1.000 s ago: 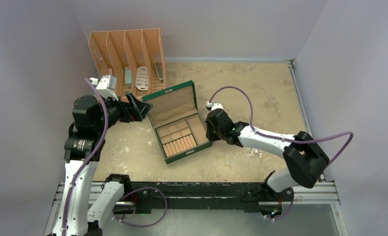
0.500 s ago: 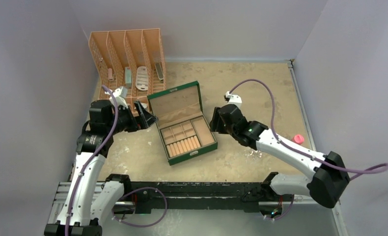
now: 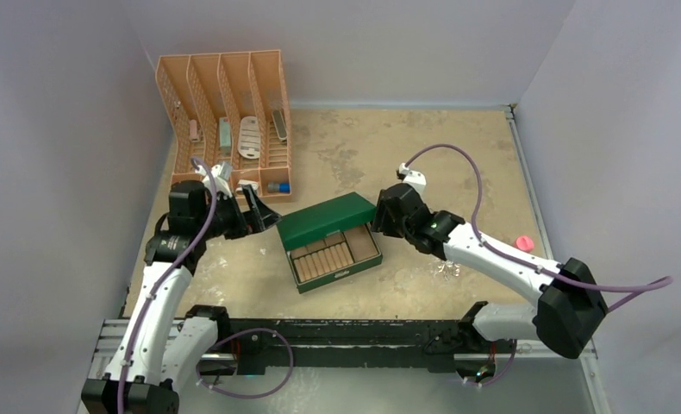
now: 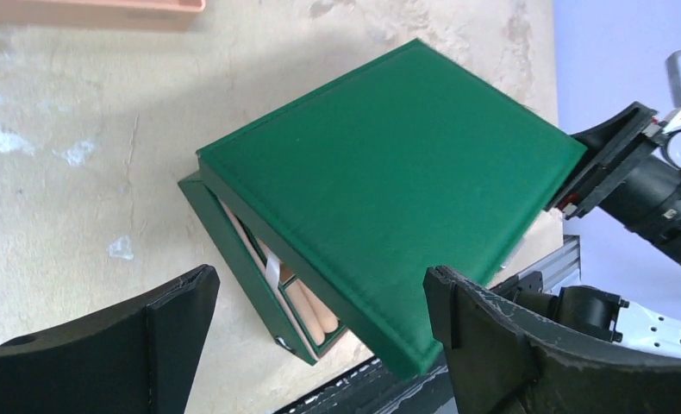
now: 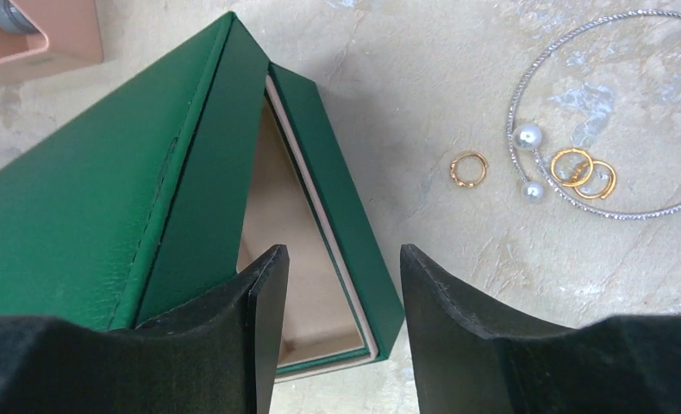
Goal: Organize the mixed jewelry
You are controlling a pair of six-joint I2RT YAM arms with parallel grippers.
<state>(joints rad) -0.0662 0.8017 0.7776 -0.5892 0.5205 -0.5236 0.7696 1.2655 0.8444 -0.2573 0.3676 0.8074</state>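
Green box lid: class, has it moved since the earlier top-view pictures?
Yes. The lid has swung down and away from the orange rack, now partly covering the compartments.

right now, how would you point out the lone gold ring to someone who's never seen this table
Find the green jewelry box; on the tabletop beside it lies a silver wire hoop with two pearl ends. The lone gold ring sits between box and hoop, outside the hoop's curve. Unlike the two overlapping gold rings inside that curve, it touches nothing.
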